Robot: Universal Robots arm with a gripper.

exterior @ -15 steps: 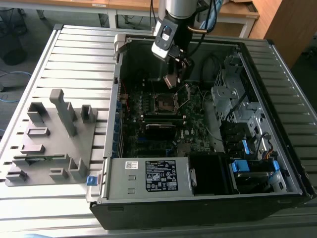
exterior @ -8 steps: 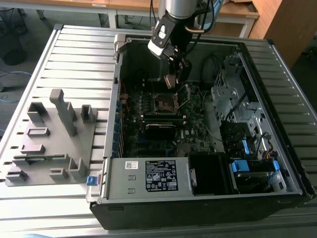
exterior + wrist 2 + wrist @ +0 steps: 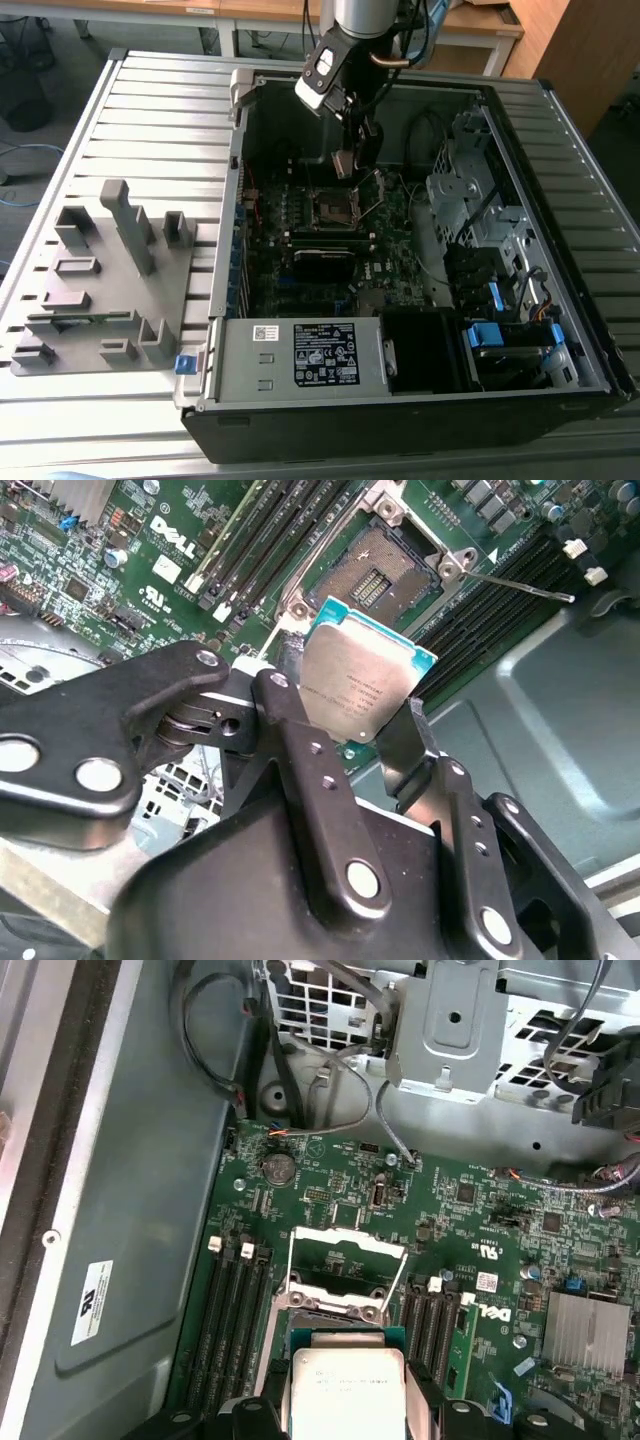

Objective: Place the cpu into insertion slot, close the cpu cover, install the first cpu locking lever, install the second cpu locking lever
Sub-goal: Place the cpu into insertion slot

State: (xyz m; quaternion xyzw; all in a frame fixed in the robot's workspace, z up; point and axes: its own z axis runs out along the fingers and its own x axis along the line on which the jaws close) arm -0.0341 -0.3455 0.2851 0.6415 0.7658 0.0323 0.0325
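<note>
Exterior view's left: grey fixture (image 3: 100, 280) on slatted table (image 3: 60, 420). Centre: open case (image 3: 300, 435); gripper (image 3: 350, 695) clamped on cpu (image 3: 365, 680) by two edges, hovering just above slot (image 3: 333, 208), not touching. Cover (image 3: 346, 1248) raised, slot bare. Right: drive bays (image 3: 470, 190).

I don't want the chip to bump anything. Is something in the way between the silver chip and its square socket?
Nothing visible blocks it. The gripper holds the flat silver-grey square cpu above the green board, and the square dark-centred insertion slot lies uncovered, its thin silvery cpu cover swung open.
</note>
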